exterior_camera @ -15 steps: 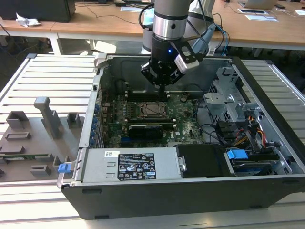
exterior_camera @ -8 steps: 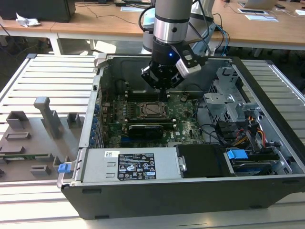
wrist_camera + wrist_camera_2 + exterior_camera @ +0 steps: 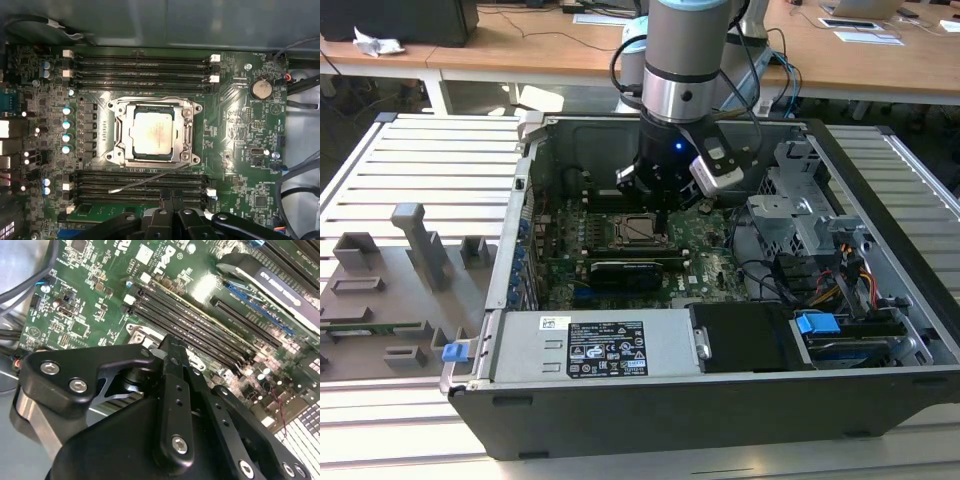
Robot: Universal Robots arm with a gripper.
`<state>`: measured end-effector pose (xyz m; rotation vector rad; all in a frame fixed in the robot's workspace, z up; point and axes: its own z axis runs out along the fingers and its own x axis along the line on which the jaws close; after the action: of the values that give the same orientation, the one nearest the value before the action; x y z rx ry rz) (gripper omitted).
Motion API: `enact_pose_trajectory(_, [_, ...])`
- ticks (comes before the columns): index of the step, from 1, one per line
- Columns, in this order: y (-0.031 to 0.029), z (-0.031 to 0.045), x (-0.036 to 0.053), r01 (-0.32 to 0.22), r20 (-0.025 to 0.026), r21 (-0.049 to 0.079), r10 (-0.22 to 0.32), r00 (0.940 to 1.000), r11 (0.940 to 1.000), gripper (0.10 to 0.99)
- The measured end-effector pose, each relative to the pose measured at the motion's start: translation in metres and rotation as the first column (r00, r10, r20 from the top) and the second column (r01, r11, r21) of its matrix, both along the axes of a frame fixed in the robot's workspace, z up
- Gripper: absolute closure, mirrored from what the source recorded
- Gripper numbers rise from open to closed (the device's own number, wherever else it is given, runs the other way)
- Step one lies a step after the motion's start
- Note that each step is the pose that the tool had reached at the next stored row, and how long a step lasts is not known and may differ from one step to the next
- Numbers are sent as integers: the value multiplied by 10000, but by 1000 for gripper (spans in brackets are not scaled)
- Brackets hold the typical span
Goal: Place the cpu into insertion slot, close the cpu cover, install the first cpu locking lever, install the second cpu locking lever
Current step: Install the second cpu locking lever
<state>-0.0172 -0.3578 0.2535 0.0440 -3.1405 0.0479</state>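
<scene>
Chip (image 3: 151, 134) already sits in the socket (image 3: 121, 131), mid-frame in the first wrist view, w/ the cover (image 3: 188, 134) down around it. One thin lever (image 3: 150, 179) juts out loose below the socket, long axis slanting toward lower left. Gripper (image 3: 170, 216) at bottom centre, nearest that lever; fingers look pressed together, holding nothing.

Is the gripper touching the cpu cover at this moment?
Apart. In the first wrist view the gripper sits over the memory slots, with some of them between it and the cpu cover, which lies closed around the cpu.
</scene>
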Motion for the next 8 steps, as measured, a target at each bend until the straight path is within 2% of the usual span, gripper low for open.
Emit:
enact_pose_trajectory(5, [0, -134, -15, 2, 0, -1, -2, 10000, 10000, 976])
enact_pose_trajectory(8, [10, -194, -64, 1, 0, 0, -1, 10000, 10000, 976])
